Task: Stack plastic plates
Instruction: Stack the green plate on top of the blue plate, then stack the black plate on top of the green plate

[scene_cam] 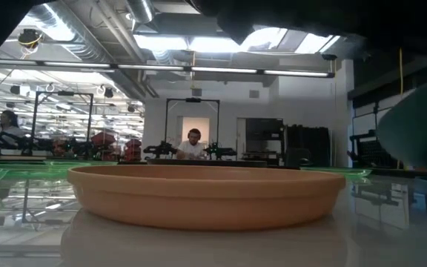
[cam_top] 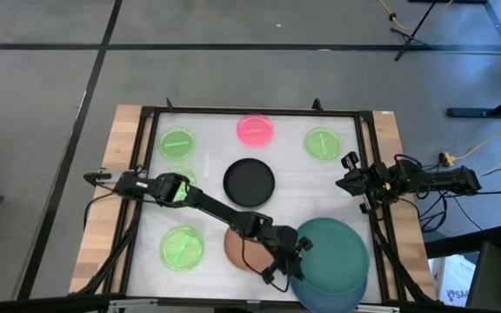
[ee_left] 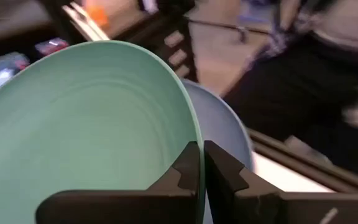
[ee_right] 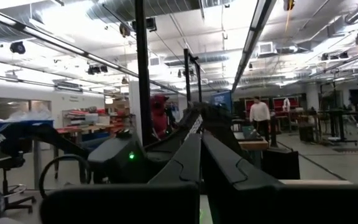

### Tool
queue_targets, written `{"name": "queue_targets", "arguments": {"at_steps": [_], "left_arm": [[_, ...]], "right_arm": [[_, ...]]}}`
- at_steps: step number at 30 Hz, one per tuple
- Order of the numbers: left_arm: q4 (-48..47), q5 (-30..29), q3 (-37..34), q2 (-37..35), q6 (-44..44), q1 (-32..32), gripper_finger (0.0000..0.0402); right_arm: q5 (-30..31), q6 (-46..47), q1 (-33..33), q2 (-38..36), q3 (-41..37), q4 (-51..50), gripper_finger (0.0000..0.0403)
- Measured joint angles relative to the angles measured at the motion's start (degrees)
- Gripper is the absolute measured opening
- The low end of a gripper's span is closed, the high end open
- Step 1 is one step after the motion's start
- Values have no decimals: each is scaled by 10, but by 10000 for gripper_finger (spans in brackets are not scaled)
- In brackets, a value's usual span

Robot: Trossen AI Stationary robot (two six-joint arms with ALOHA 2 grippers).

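My left gripper (cam_top: 292,261) is shut on the rim of the large dark teal plate (cam_top: 330,250) at the table's near right. The teal plate is tilted over the large grey-blue plate (cam_top: 342,294), which shows behind it in the left wrist view (ee_left: 229,134). The brown-orange plate (cam_top: 236,248) rests on its base beside the gripper and fills the low view (scene_cam: 206,194). The black plate (cam_top: 249,181) lies mid-table and the pink plate (cam_top: 256,129) at the far side. My right gripper (cam_top: 348,178) is shut and empty at the table's right edge. My left gripper pinches the teal plate's rim (ee_left: 195,134) on the plate's left side, one finger on the inner face and one on the outer. The fingers come from the table's left, slanting down. The plate is tilted, its held side raised, as the low view (scene_cam: 421,126) shows.
Small green plates lie at the far left (cam_top: 177,142), the far right (cam_top: 322,143), the near left (cam_top: 182,248) and under my left arm (cam_top: 181,181). A dark frame (cam_top: 250,111) borders the white surface. A person (scene_cam: 193,144) sits in the room behind.
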Motion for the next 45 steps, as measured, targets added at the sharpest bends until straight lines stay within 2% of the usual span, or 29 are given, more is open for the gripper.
{"name": "queue_targets", "arguments": {"at_steps": [2,6,12,16,18,26,32,38,45], "left_arm": [[5,-24,0,1,-24,0,10],[4,-31,0,2,-31,1,29],[9,-25,0,2,-28,0,71],[2,-47,0,0,-28,0,101],[-1,-77,0,-3,-29,-2,111],[-47,-261,0,-25,-32,-14,114],[-135,-421,-2,-44,-51,-12,113],[-272,-454,1,-118,-125,-6,113],[-439,-492,-4,-178,-216,1,113]], "right_arm": [[0,0,0,0,0,-6,10],[0,0,0,0,0,-17,10],[0,0,0,0,0,-22,10],[0,0,0,0,0,-26,10],[0,0,0,0,0,-31,10],[9,14,0,1,0,-51,10],[27,20,0,12,0,-59,10],[60,33,0,19,0,-77,10],[60,46,0,19,0,-88,10]]}}
